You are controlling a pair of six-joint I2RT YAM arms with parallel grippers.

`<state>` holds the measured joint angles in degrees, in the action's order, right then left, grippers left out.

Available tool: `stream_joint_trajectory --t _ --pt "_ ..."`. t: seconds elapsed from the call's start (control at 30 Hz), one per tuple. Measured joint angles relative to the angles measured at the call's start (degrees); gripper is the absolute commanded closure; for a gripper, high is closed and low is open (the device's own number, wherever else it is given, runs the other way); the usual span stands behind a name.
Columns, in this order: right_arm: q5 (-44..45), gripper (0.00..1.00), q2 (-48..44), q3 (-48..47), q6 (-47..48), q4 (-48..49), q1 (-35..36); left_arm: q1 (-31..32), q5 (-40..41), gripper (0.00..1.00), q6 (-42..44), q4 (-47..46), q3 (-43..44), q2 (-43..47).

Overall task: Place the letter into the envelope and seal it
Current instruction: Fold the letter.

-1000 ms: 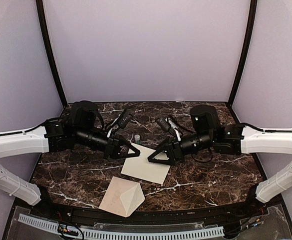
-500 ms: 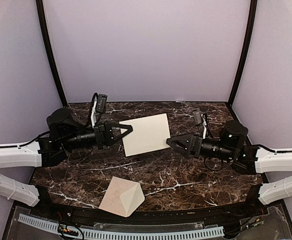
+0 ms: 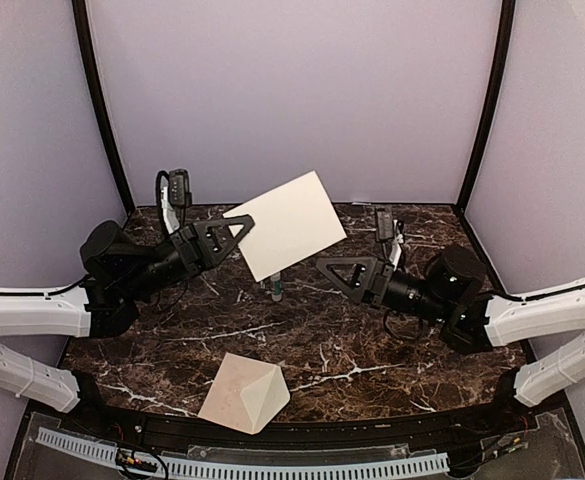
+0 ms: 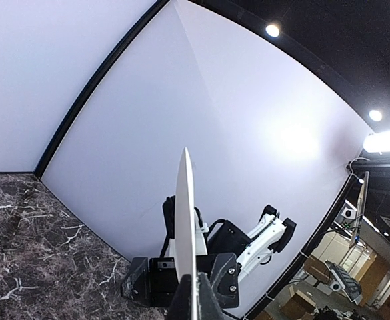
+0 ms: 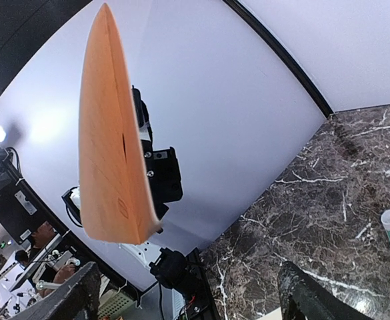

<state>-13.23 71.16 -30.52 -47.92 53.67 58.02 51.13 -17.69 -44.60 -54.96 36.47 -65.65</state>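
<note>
While the left claw (image 3: 246,222) grips it, the letter (image 3: 292,224) looks flat, cream

You have bare tabletop (image 3: 392,350) right of the envelope (image 3: 244,393); a small tube (image 3: 275,290) stands under the raised letter (image 3: 287,225), blocking low passes.

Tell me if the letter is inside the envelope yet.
Out. The left gripper holds the letter up in the air by one edge; the envelope lies apart on the table below.
</note>
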Motion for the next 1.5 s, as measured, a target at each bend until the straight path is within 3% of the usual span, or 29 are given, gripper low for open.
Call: stream_joint_trajectory --t 0.27,0.33,0.47,0.5,0.53,0.6,0.67,0.8,1.0,1.23,1.5 --pt "-0.7 0.50 6.3 -7.2 -0.8 4.6 1.3 0.0 0.5 1.00 -2.0 -3.0 -0.7 -0.9" --pt "-0.7 0.61 7.0 -8.1 -0.7 5.6 1.6 0.0 0.7 1.00 -2.4 -3.7 -1.2 -0.9" --pt "-0.3 0.98 8.2 -9.0 -0.7 7.4 2.0 0.0 0.8 1.00 -3.2 -3.8 -1.5 -1.2" --pt "0.1 1.00 8.3 -9.0 -1.1 7.7 2.0 0.0 0.8 1.00 -3.3 -3.8 -1.6 -1.2" --pt "0.3 1.00 8.4 -9.0 -1.2 8.0 2.1 0.0 0.7 0.99 -3.5 -3.8 -1.7 -1.3" --pt "1.1 1.00 8.3 -9.0 -1.2 8.1 2.1 0.0 0.6 0.87 -3.7 -3.7 -1.7 -1.4" --pt "1.8 1.00 8.2 -9.0 -1.0 7.8 2.2 0.0 0.4 0.64 -3.7 -3.3 -1.7 -1.4" --pt "3.2 1.00 5.8 -9.0 0.7 2.2 2.1 0.0 0.0 0.47 -2.8 1.9 -1.7 -0.2" --pt "3.2 1.00 -0.2 -12.4 4.9 -14.7 -0.4 -0.8 0.2 0.36 0.1 16.7 -1.7 5.8" --pt "-1.6 1.00 0.3 -19.4 10.0 -36.7 -5.1 -4.2 -0.5 0.23 5.0 32.7 1.2 7.3" --pt "-15.2 1.00 3.1 -20.0 15.0 -47.5 -5.5 -4.6 -3.0 0.20 12.6 45.8 8.4 3.8"
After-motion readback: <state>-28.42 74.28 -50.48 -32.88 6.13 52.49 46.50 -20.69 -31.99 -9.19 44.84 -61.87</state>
